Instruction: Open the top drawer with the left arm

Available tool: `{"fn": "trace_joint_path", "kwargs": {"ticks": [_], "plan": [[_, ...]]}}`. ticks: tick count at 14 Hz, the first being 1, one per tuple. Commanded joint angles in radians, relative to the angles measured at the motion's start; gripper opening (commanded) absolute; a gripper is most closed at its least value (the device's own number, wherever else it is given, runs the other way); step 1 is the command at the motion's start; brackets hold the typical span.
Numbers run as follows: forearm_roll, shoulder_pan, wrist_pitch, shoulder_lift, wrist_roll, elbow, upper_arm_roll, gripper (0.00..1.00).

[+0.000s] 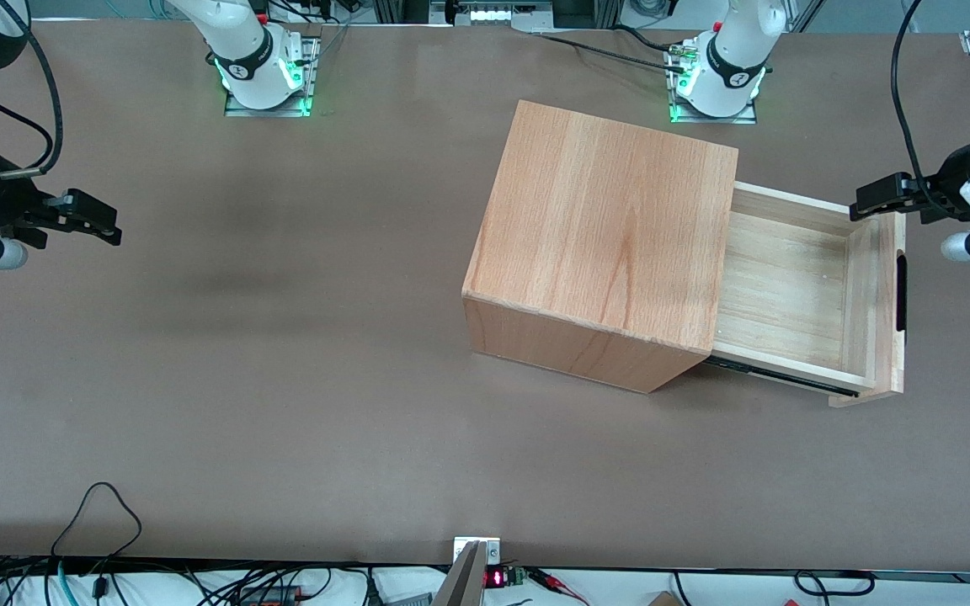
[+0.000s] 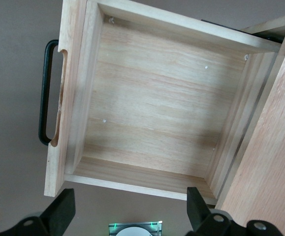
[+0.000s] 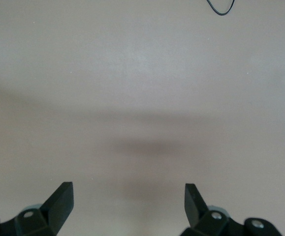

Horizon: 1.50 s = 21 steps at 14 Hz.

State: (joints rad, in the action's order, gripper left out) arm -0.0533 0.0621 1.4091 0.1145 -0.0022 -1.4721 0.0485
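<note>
Fingers (image 2: pixel 63 209) spread wide on gripper (image 2: pixel 127 214), gripping nothing, hovering above drawer (image 1: pixel 788 282). Pulled well out of cabinet (image 1: pixel 603 236), handle (image 1: pixel 901 292) at three o'clock; job seemingly done.

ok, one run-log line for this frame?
top drawer: pulled out, empty | left gripper: open, above drawer's corner, off black handle | cabinet: on table

light: even, overhead | shadows: soft | focus: sharp, no glare

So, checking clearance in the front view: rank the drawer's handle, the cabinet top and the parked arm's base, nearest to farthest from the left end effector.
End effector open, above the drawer's corner.
1. Handle, on the drawer front.
2. Cabinet top, mid-table.
3. Parked arm's base, toward its own end.
</note>
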Motion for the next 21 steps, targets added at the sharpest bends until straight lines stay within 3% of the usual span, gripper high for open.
{"fn": "trace_joint_path", "kwargs": {"ticks": [1, 4, 21], "plan": [[0.024, 0.004, 0.037, -0.052, -0.013, -0.066, -0.004, 1.0], [0.026, -0.001, 0.099, -0.101, -0.015, -0.145, -0.004, 1.0], [0.027, 0.004, 0.1, -0.105, 0.016, -0.159, 0.03, 1.0]]}}
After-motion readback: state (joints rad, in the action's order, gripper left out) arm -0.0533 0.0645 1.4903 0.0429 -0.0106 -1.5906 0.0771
